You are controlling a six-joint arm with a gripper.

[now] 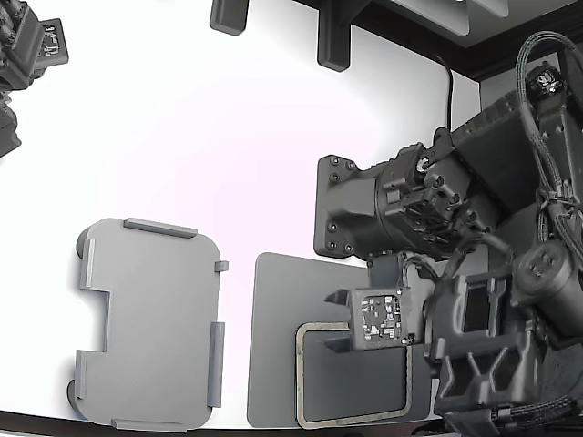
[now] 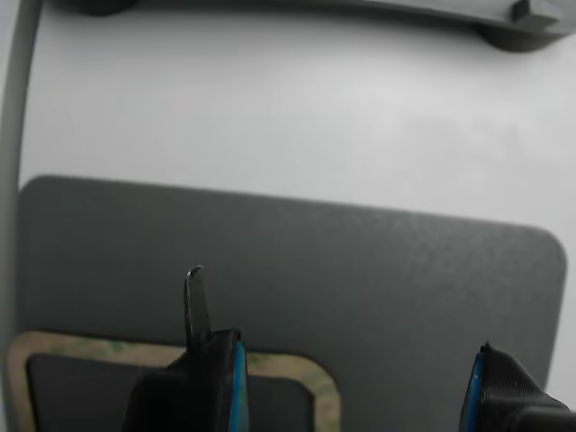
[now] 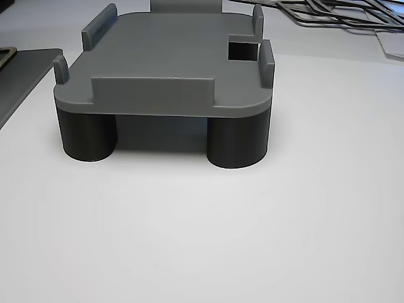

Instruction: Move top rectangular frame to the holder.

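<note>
The fingers (image 2: 213, 360) hang spread wide, released and empty, one black blue-padded tip over the rim of the thin beige-tan rectangular frame (image 1: 304, 339), the other out over bare mat. Whether the tips touch anything cannot be told.

Taking the exterior view from its left to its right: the light grey plastic rectangular holder (image 1: 150, 323) with raised edge tabs and a side notch stands near the desk's (image 1: 228, 137) front left corner. The other view shows it perched on short dark round legs (image 3: 88, 136), its top plate bare. Beside it, apart, lies the dark grey flat mat (image 1: 273, 346) at the front edge, and the frame rests on the mat's front part, well apart from the holder. Over the frame's corner hovers the black arm's wrist (image 1: 383, 314), which hides part of the frame.

Risks, as I judge them: the frame is thin and lies flush, so closing fingers may skid over it or pinch only the mat. Gripped by one side, it could droop or twist and then catch on the holder's tabs instead of dropping between them. A hard press onto the holder might shift it on its legs.
</note>
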